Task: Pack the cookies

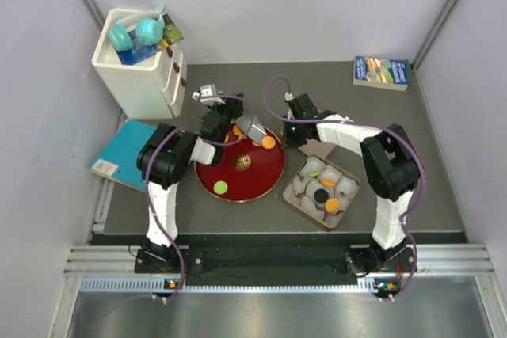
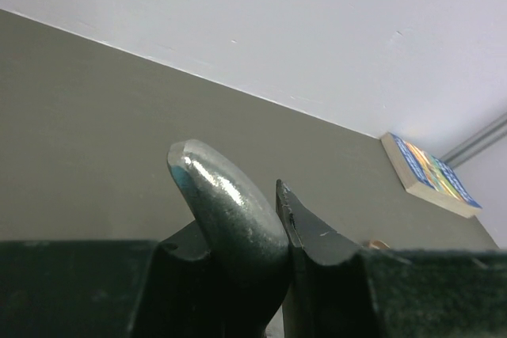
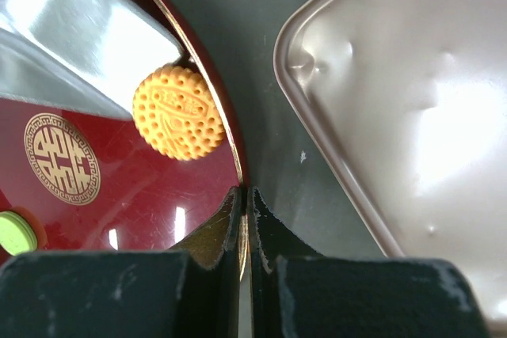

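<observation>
Grey-green table [image 1: 317,85], white walls [image 1: 277,5] on three sides, metal rail [image 1: 277,259] along near edge. White box [image 1: 139,69] back left; book [image 1: 381,73] well beyond right gripper [image 3: 245,195]. Left gripper [image 2: 245,227] clamped on spatula [image 2: 230,203] handle, blade over plate [image 1: 253,180]. Right gripper closed, pinching plate rim. Orange cookie [image 3: 177,112] just ahead-left of its tips, touching blade and rim. Green cookie [image 1: 220,187] on plate, toward left arm's base. More cookies [image 1: 326,193] in tray [image 1: 287,195], base-side of right gripper.

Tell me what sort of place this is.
Probably a robot test cell, not a kitchen: two arms bolted to an aluminium rail, plain white walls round the table, and staged props like a book and cookies.
</observation>
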Controlling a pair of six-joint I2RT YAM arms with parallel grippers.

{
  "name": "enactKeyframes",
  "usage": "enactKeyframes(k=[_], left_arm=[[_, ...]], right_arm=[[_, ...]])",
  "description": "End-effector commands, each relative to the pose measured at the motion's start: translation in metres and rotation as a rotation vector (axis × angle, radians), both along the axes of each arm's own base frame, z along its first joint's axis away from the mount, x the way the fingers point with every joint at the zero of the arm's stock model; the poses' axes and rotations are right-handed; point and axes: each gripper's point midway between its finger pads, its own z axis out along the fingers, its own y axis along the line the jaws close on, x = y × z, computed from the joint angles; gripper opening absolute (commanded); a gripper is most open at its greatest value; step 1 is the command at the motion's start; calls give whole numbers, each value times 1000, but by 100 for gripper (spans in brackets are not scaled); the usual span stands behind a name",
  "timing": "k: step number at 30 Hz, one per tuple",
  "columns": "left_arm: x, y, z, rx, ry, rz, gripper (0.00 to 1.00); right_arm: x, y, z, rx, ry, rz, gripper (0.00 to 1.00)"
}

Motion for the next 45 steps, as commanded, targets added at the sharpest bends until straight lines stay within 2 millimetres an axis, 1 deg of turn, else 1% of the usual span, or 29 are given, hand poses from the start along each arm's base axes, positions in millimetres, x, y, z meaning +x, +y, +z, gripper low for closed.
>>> enactKeyframes(k=[1,3,7,14,15,19,20,21,22,23,24,25,26,27,28,30,31,33,34,35,37,38,40,41,42,43,44,45], left_arm=[[-26,-26,29,-38,-158,-70,0],[-35,-31,20,-40,-137,-84,0],[-48,-37,13,-55,-118,-103,0],[-63,-38,8,-185,-75,-131,0],[-65,-39,9,-225,-70,-141,0],[-70,-41,11,-290,-64,-161,0],[-71,-41,10,-290,-61,-161,0],[-72,-40,11,-288,-59,-159,0],[-72,-39,13,-292,-63,-149,0],[-72,-36,15,-287,-64,-141,0],[-73,-34,20,-282,-77,-136,0],[-72,-32,20,-274,-72,-128,0],[-72,-29,28,-270,-85,-120,0],[-72,-27,31,-266,-89,-120,0],[-72,-25,33,-263,-91,-116,0],[-73,-19,44,-264,-110,-106,0],[-74,-17,47,-262,-114,-105,0],[-76,-12,62,-258,-139,-97,0],[-77,-11,65,-256,-141,-94,0],[-78,-7,75,-257,-159,-88,0],[-80,-5,85,-258,-173,-85,0],[-81,-5,95,-256,-180,-88,0],[-84,-12,109,-259,-199,-128,0],[-89,-14,123,-270,-223,-142,0],[-90,-18,125,-266,-215,-149,0],[-92,-21,132,-269,-224,-157,0],[-97,-27,139,-272,-231,-172,0],[-99,-34,141,-266,-223,-188,0]], right_arm=[[4,14,-3,38,-2,28,0],[5,15,0,42,-7,30,0],[6,19,1,56,-3,34,0],[7,24,7,81,-3,44,0],[7,25,9,85,-4,43,0],[7,23,14,80,-9,41,0],[6,23,15,77,-11,42,1],[7,23,20,77,-21,39,4],[7,22,23,74,-25,37,10],[7,21,26,75,-30,32,13],[8,20,35,78,-47,28,16],[9,20,39,79,-56,27,21],[10,19,47,80,-65,20,23],[11,18,59,85,-89,11,25],[12,17,66,87,-104,4,27],[14,15,80,91,-127,-9,29],[14,15,96,107,-156,-10,30],[14,13,111,125,-181,-25,31],[13,12,125,140,-204,-27,32],[12,11,133,149,-217,-29,32],[8,9,145,161,-228,-35,32],[4,8,161,180,-255,-33,32],[-3,3,173,184,-272,-39,32],[-8,-1,187,200,-297,-43,32],[-11,-6,193,198,-311,-53,32],[-16,-10,196,197,-312,-58,33],[-23,-16,207,206,-335,-65,33],[-27,-20,210,204,-342,-71,33]])
